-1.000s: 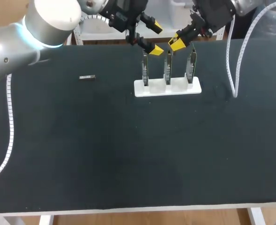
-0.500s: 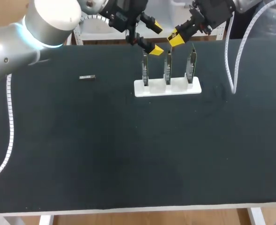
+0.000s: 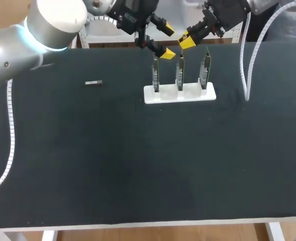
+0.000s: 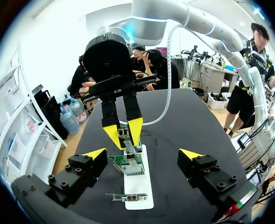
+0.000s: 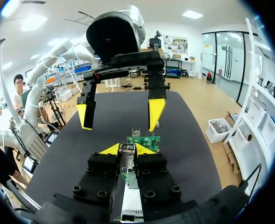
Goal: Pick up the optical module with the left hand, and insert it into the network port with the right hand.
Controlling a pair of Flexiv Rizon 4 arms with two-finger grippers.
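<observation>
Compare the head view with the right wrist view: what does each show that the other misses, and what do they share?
Head view only: the loose optical module lying on the table, apart from the white holder. Right wrist view only: a silver module gripped between the tips of the right end effector. Both: the open left end effector, the holder, and the boards standing in it.

Matt black table (image 3: 137,165), white plastic stand (image 3: 180,94), metallic optical module (image 5: 126,156).
</observation>
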